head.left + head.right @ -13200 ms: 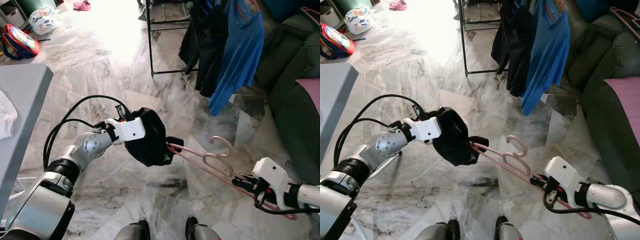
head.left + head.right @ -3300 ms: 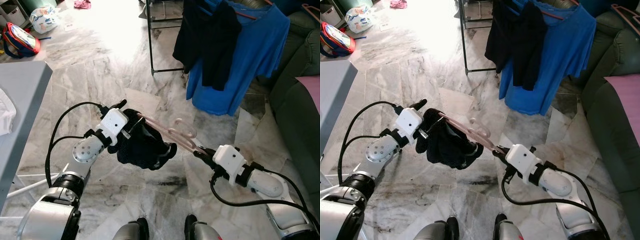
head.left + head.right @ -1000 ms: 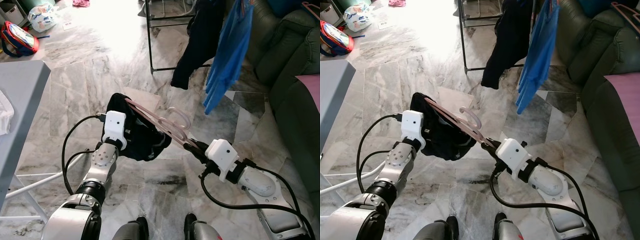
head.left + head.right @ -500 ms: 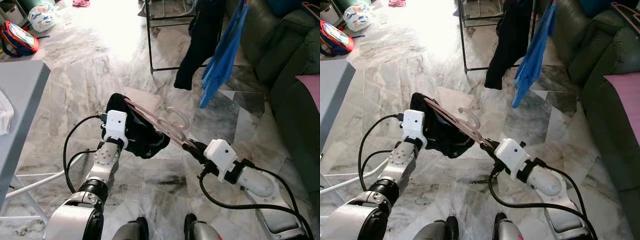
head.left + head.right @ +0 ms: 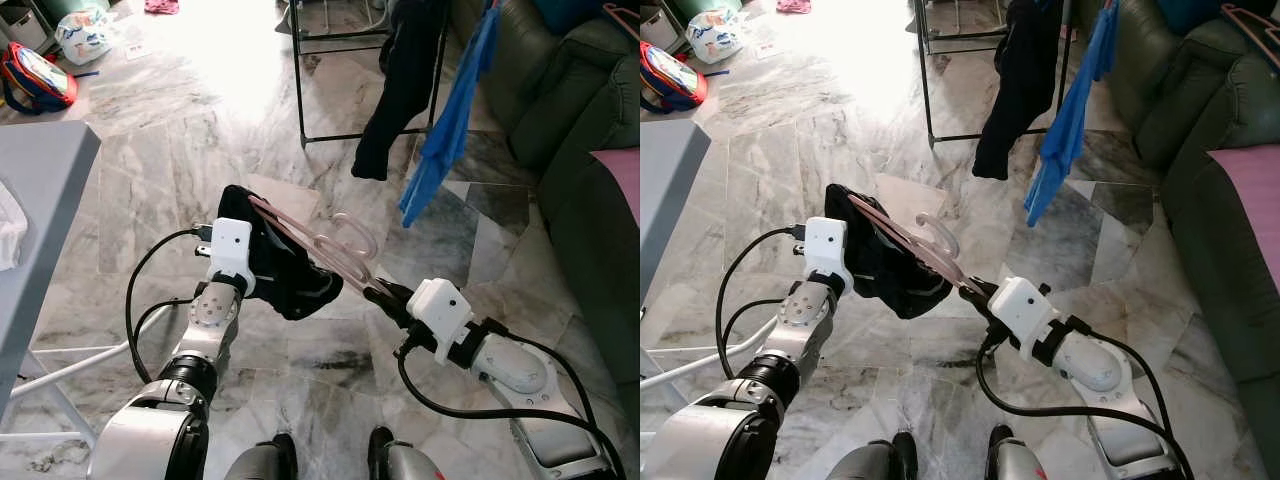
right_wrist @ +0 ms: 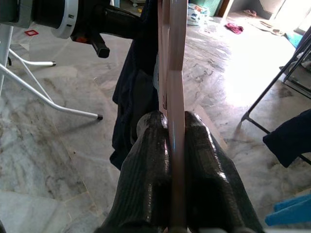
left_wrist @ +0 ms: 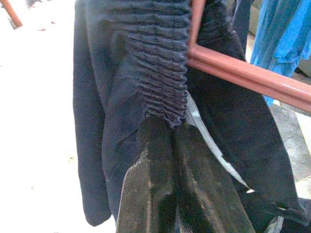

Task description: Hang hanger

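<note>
Pink plastic, the hanger (image 5: 325, 250) stretches slantwise between our two arms above the marble floor (image 5: 180, 130), with a dark garment (image 5: 280, 270) draped over its far end. Our right gripper (image 5: 378, 292) has its jaws closed on one end of the hanger; in the right wrist view the two black fingers (image 6: 146, 174) press the pink bar from both sides. Our left gripper (image 7: 167, 160) is up at the garment, jaws pinched shut on a ribbed band of the dark cloth, just beside the hanger's bar. The hanger's hook (image 5: 352, 232) curls upward near the middle, between the two grippers.

Ahead of us stands a black clothes rack (image 5: 300, 75), well apart from the hanger. A black garment (image 5: 400, 85) and a blue shirt (image 5: 450, 120) hang from it. A dark green sofa (image 5: 575, 130) lies to our right. A grey surface (image 5: 40, 200) sits to our left, and a red bag (image 5: 35, 80) rests on the floor beyond it.
</note>
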`<state>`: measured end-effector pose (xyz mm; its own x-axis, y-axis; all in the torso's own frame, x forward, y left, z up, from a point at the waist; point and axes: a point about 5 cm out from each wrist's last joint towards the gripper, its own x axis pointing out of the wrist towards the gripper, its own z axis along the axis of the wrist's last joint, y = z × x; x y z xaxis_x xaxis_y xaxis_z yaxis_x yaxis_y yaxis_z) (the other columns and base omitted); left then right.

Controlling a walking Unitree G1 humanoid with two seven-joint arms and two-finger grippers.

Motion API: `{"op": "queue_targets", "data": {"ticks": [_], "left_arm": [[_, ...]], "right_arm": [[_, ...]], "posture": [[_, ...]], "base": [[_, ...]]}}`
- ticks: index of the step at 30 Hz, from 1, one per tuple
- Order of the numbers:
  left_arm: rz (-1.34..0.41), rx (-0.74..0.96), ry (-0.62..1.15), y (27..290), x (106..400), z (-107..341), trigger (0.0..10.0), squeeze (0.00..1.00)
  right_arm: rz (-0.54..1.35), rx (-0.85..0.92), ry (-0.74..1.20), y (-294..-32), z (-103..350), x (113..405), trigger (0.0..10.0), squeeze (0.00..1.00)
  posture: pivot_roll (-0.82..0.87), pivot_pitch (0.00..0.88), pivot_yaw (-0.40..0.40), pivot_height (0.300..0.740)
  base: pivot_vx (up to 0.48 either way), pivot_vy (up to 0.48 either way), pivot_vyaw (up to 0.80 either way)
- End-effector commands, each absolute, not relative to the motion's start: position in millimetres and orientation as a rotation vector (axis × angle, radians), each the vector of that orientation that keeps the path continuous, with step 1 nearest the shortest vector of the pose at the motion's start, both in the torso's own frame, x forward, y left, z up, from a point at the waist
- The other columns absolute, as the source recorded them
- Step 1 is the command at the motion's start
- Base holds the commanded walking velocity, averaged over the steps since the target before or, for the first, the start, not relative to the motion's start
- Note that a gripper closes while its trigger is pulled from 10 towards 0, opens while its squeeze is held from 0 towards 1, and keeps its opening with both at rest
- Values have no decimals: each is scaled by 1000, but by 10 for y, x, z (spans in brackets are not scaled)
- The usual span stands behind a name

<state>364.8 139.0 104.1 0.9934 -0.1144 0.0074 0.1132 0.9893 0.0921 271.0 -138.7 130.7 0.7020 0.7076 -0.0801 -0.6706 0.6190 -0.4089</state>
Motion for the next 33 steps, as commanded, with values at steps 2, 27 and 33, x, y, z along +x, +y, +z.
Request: {"op": "queue_targets", "data": {"ticks": [2,27,33], "left_arm": [[-90,86,-18,1461,3627,1021,0,0],[-115,119,-303,1463,3613,1407,0,0],[-90,118,-308,1514,3624,1435,0,0]], "right_arm": [[821,-424,-153,-1305,1397,2683,10000,0],[818,-400,-110,-1321,1268,2681,10000,0],[815,-394,-107,-1342,1268,2679,10000,0]], "posture": [[-52,251,61,740],[-30,261,57,740],[-33,261,56,740]], "base": [[0,0,0],[0,0,0],[0,0,0]]}}
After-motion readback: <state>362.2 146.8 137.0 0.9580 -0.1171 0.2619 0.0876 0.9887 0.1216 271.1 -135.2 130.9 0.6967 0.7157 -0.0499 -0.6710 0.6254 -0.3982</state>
